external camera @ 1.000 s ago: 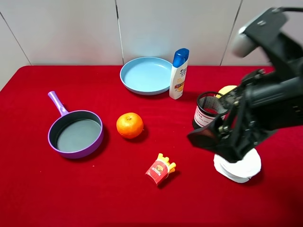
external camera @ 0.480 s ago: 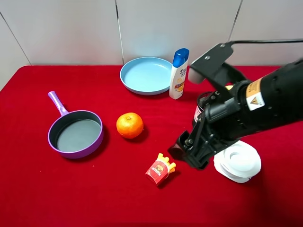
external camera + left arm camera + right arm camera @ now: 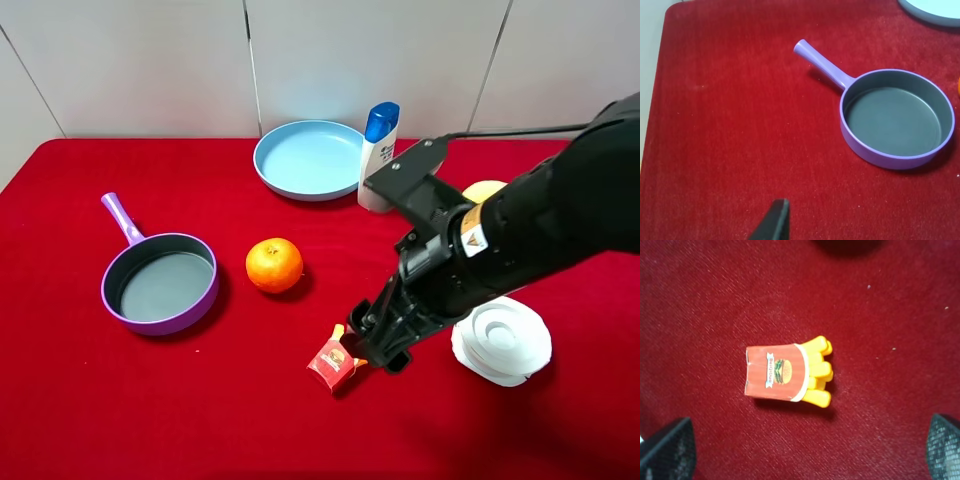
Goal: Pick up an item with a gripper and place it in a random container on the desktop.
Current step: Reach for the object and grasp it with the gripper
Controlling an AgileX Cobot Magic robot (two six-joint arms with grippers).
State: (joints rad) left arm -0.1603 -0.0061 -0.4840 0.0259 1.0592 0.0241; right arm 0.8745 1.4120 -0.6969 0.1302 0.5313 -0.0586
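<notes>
Right claw [image 3: 805, 450] spread over fries [image 3: 785, 372]; fries lie outside pan [image 3: 165, 322].

The exterior high camera sits high on the near side of the table [image 3: 90, 430] and faces down and back toward the wall [image 3: 150, 60], covering the whole surface from afar. The left wrist camera looks obliquely down at the frying pan [image 3: 897, 117] from mid range. The right wrist camera points straight down, close above the french fries [image 3: 787, 371]. The exterior view shares the frying pan [image 3: 160, 283] with the left wrist view and the french fries [image 3: 335, 360] with the right.
</notes>
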